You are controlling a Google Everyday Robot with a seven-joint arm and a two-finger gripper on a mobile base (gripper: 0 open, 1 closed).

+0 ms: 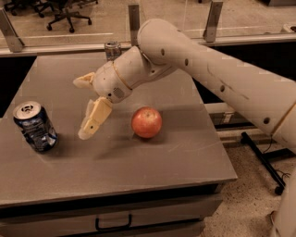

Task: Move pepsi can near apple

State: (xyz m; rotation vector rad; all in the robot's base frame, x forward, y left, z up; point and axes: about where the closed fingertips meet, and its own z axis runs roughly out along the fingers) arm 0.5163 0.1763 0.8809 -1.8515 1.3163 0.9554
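Observation:
The pepsi can, dark blue with a silver top, stands upright near the left edge of the grey table. The red-orange apple sits near the table's middle, well to the right of the can. My gripper hangs just above the table between the two, closer to the can's right side and about a can's width right of the can. Its fingers are spread open and hold nothing. It touches neither the can nor the apple.
A slimmer silver-grey can stands at the table's back edge, partly behind my arm. A drawer handle shows below the front edge. Office chairs stand beyond a glass rail. Floor and a black stand leg lie to the right.

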